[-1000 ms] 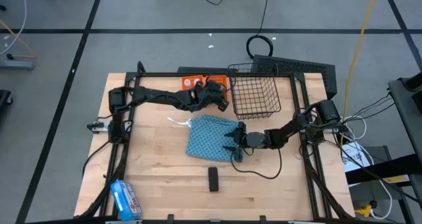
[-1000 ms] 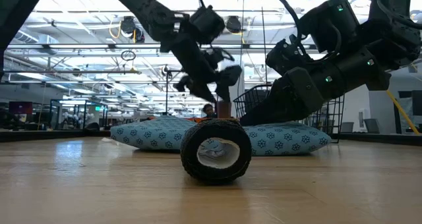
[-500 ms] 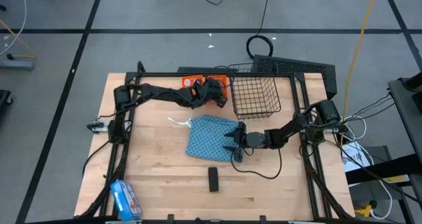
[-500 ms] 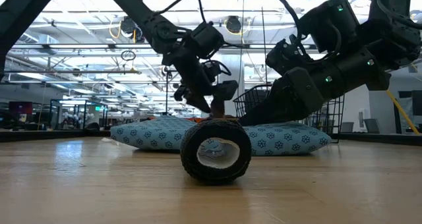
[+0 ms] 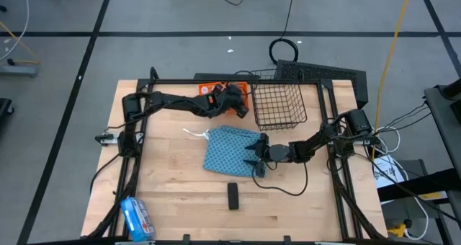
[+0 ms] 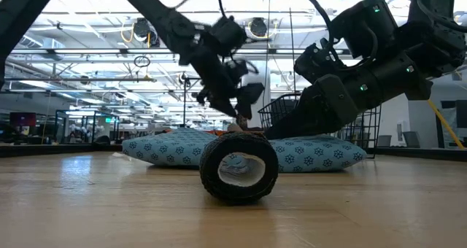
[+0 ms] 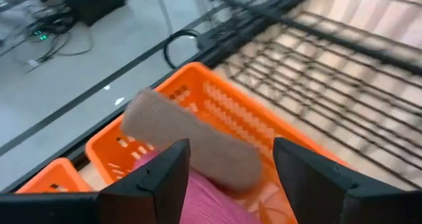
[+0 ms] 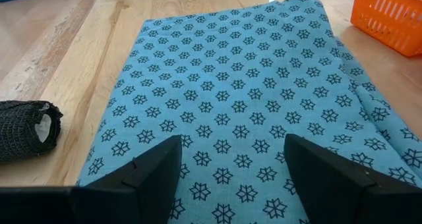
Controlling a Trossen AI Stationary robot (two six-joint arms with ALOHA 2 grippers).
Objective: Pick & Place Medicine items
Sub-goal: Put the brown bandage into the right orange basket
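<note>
My left gripper (image 5: 233,100) hangs over the orange basket (image 5: 216,91) at the table's far edge, part open and empty, with a pink tube (image 7: 210,201) below it. A tan-brown oblong piece (image 7: 190,142) sticks out ahead of the pink; whether the two are one thing I cannot tell. My right gripper (image 5: 252,156) stands open, low over the right part of the blue patterned cloth (image 5: 226,148); I cannot tell whether it touches the cloth. A black bar (image 5: 233,195) lies on the wood nearer the front edge and shows end-on in the low view (image 6: 238,167). My left gripper holds its two fingers apart above the pink tube (image 7: 217,207). The tan-brown piece reaches forward past the fingertips. The fingers slant down toward the table's far side. The pink tube and the tan-brown piece lie in the orange basket (image 7: 217,105).
A black wire basket (image 5: 279,104) stands just right of the orange one. A blue and white packet (image 5: 135,217) lies at the front left corner. Bare wood lies left of the cloth and along the front edge. A black cable runs from the right gripper over the table.
My left gripper, still part open and empty, has gone a little toward the far edge and sunk slightly, and now hangs over the orange basket. The right gripper, the cloth and the black bar have kept still.
</note>
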